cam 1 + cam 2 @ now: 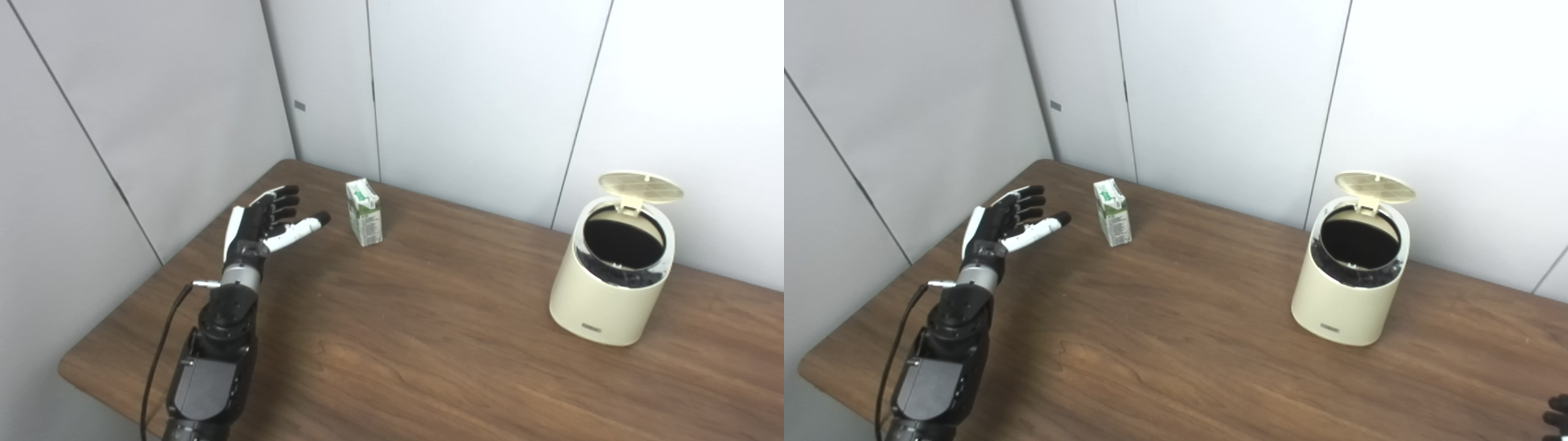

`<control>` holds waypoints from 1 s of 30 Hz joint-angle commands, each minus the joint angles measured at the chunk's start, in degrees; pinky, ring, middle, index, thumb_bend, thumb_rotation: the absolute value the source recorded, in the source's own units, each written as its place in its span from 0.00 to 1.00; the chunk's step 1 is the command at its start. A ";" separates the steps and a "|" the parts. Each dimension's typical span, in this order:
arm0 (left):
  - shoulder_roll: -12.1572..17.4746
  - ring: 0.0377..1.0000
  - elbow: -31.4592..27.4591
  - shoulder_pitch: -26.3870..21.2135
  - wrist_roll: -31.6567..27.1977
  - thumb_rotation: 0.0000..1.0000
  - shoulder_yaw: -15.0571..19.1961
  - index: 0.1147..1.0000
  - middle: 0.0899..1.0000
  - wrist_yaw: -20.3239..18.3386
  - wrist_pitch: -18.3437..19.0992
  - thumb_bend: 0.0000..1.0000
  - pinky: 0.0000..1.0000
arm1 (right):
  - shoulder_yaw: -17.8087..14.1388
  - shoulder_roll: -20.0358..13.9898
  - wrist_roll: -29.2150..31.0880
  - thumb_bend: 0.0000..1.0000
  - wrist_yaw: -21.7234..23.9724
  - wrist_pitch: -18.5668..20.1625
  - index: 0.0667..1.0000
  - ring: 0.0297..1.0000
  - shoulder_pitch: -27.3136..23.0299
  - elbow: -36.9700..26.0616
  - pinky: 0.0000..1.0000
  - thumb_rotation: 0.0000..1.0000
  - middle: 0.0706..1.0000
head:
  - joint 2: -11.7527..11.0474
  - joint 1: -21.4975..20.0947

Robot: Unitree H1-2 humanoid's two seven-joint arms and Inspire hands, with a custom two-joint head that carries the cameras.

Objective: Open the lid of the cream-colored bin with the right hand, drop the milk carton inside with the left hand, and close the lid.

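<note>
I see the wooden table (429,343) bare across its wide middle. The cream-colored bin (603,288) stands upright near the right, far edge, its lid (640,187) raised. The milk carton (364,212) stands upright toward the far left corner. My left hand (263,223), fingers spread and empty, sits just left of it. My right hand (1556,416) barely shows; I cannot tell its fingers.

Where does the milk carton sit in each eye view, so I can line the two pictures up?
Left eye view: milk carton stands upright, upper middle, right of the open left hand.
Right eye view: carton, further left in the picture.
Shared landmark: the cream-colored bin, lid up, at right.
</note>
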 commanded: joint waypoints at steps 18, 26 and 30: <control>9.34 0.89 4.67 -7.19 2.53 0.23 -9.58 0.89 0.88 -8.23 2.61 1.00 0.87 | 1.19 -1.67 -3.99 0.46 0.66 -2.92 0.55 0.59 -0.04 0.67 0.46 0.63 0.60 | -0.73 -0.66; 9.38 0.94 9.66 -9.22 4.40 0.24 -11.77 0.97 0.94 -10.13 2.76 1.00 0.94 | 1.61 -1.37 -4.92 0.50 1.01 0.45 0.54 0.58 0.41 -1.34 0.44 0.66 0.59 | -0.91 -0.61; 8.91 0.93 11.32 -10.10 5.13 0.24 -11.86 0.98 0.95 -9.85 2.72 1.00 0.89 | 1.80 -1.40 -4.74 0.51 1.38 1.73 0.55 0.58 0.48 -2.17 0.44 0.67 0.59 | -0.91 -0.61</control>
